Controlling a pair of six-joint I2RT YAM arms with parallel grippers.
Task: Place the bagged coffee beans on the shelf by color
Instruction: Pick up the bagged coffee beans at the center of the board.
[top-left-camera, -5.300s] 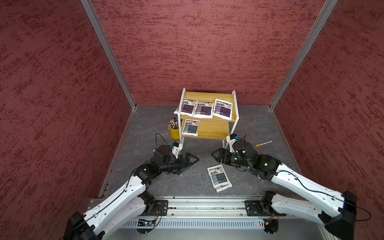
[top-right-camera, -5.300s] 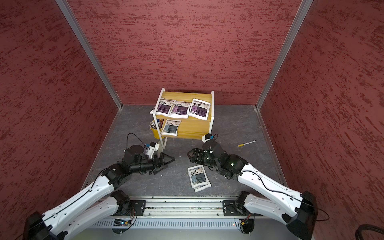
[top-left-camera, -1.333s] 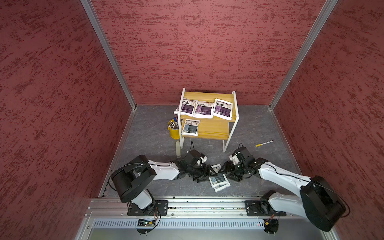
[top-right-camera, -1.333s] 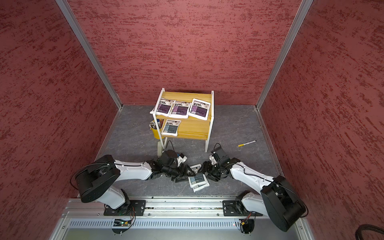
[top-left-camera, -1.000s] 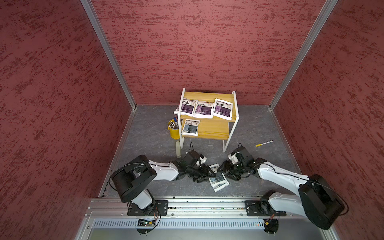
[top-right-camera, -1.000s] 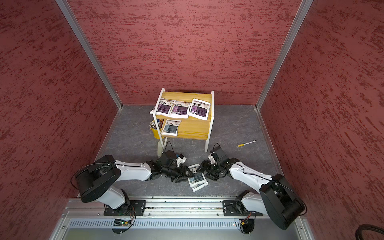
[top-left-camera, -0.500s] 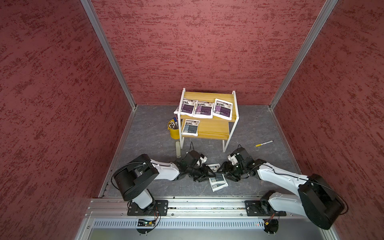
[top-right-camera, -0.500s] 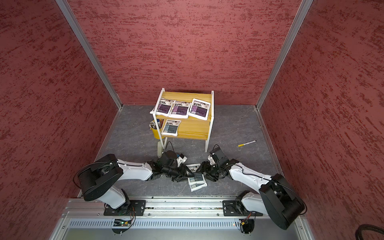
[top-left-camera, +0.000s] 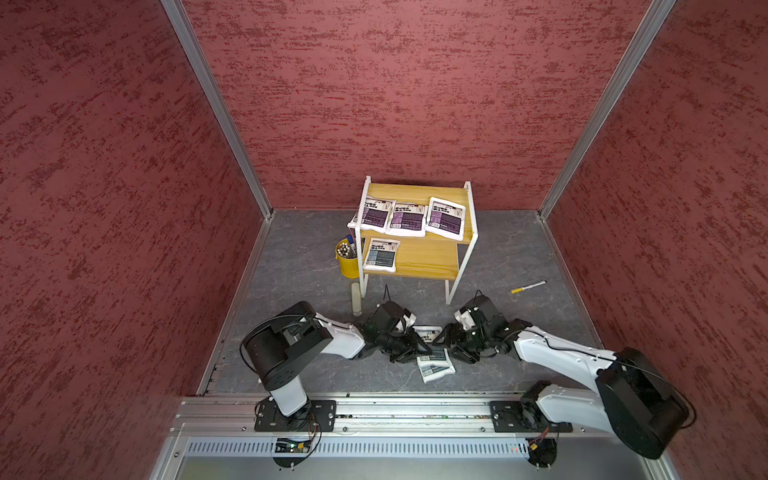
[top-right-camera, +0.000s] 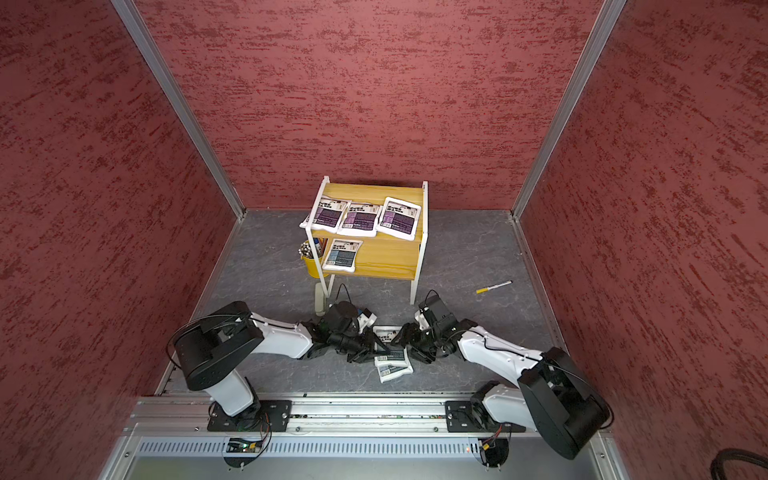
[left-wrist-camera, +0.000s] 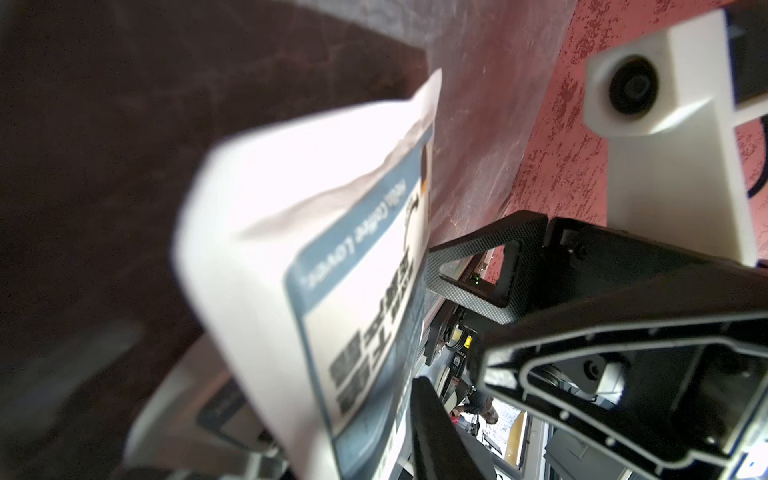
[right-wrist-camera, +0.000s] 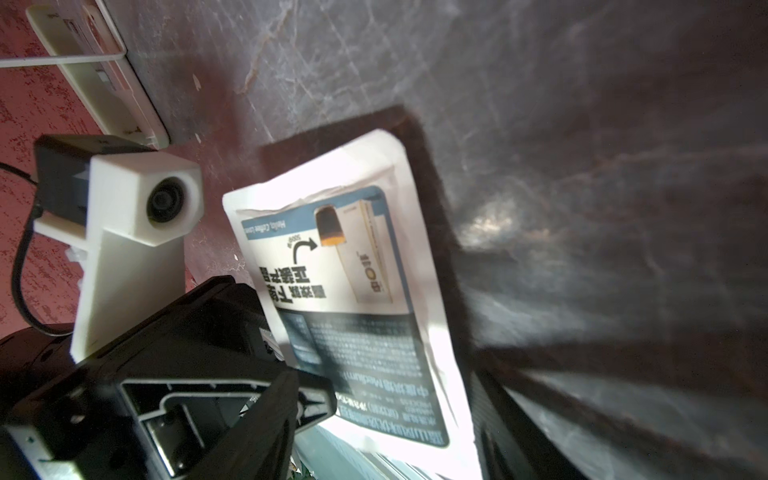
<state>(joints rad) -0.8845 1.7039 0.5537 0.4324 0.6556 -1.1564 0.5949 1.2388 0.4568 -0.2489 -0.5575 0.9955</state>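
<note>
Coffee bags (top-left-camera: 434, 362) white, pillow-flat, black lettering. Three purple-panel bags (top-left-camera: 409, 218) in a row on shelf (top-left-camera: 428, 258) top board, one grey-blue bag (top-left-camera: 380, 254) on lower board, two more grey-blue stacked on table (top-left-camera: 311, 257). Upper bag (right-wrist-camera: 345, 291) tipped up between left gripper (top-left-camera: 419, 348) jaws, pinched or not cannot tell; right gripper (top-left-camera: 441, 343) jaws spread beside it

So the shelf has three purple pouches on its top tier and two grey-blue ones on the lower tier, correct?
No. The lower tier holds only one grey-blue pouch, as both top views show. The three purple pouches on the top tier are as stated.
</note>
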